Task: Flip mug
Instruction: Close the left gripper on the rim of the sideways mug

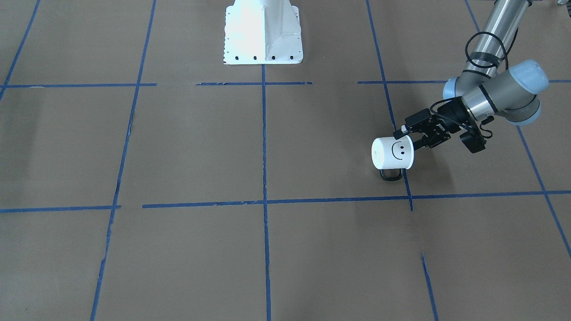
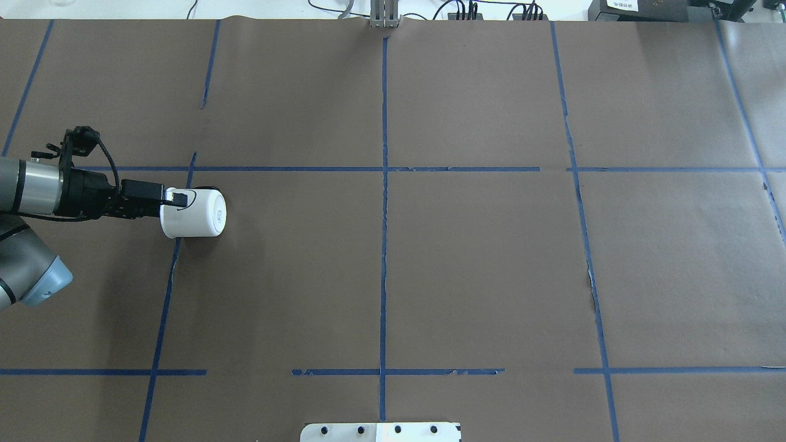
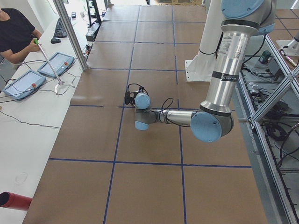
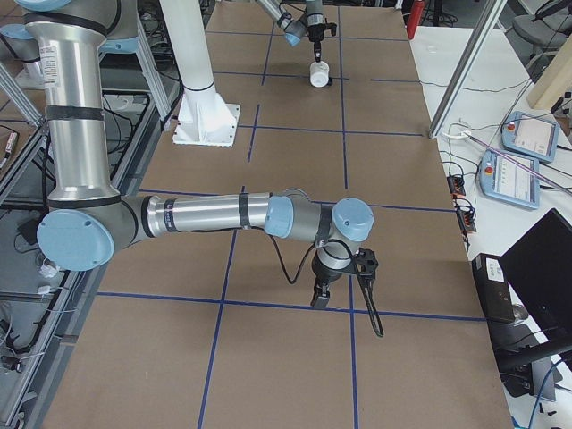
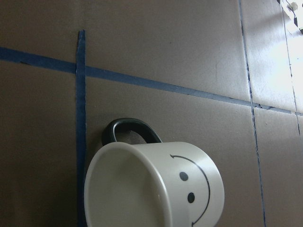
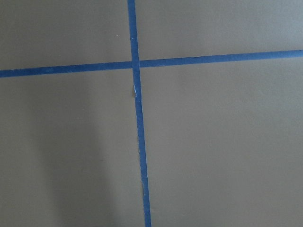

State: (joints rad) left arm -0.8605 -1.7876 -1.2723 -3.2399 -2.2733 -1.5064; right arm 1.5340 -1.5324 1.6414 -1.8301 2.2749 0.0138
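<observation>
One wall of the mug [image 1: 392, 152] is at the rim between the open fingers [image 2: 178, 198] of the left gripper [image 1: 408, 138], with the mug sideways, apparently for a wrist-roll flip.

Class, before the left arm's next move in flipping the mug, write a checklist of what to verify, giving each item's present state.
1. Left gripper shut on the rim of the small white enamel mug with a smiley face: not ok, it is still open.
2. Mug flipped: not ok, it is sideways, opening towards the gripper.
3. Thin black loop handle clear of the brown paper-covered table: cannot tell.
4. Right gripper well away from the mug: ok.
5. Right gripper open or shut: open.
</observation>
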